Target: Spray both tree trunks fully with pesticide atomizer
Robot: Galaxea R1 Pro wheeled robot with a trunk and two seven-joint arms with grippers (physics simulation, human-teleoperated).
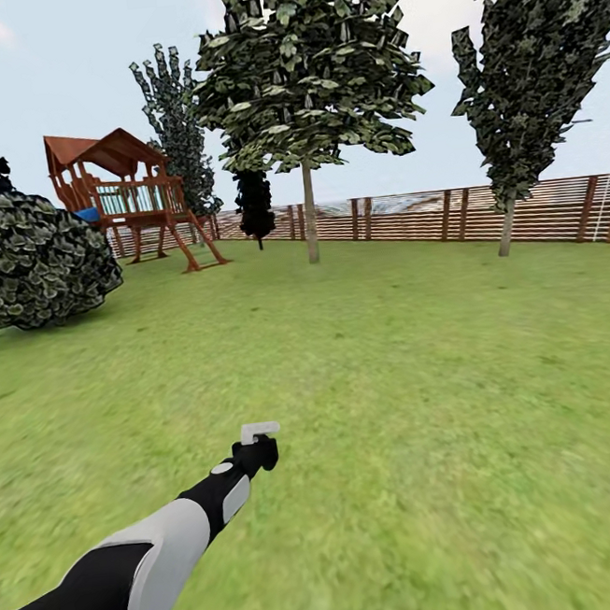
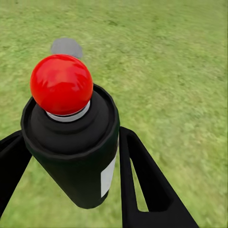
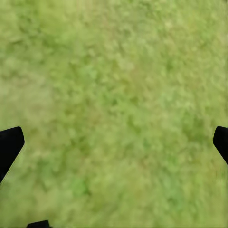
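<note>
The pesticide atomizer [image 2: 71,142], a black can with a red ball top and a white label, sits between the two black fingers [image 2: 145,183] of my left gripper [image 2: 71,164], which is shut on it. In the head view my left arm reaches forward over the lawn, and the left gripper [image 1: 258,453] carries a small white part [image 1: 260,431] on top. A tree [image 1: 310,215] with a straight grey-brown trunk stands near the far fence at the middle. Another tree [image 1: 506,226] with a slightly leaning trunk stands at the right. My right gripper [image 3: 114,142] hangs open over bare grass.
A brown slat fence [image 1: 408,217] closes the lawn at the back. A wooden play tower [image 1: 129,197] stands at the back left, with a big dark bush [image 1: 28,259] in front of it. Dark narrow conifers [image 1: 255,207] rise near the fence.
</note>
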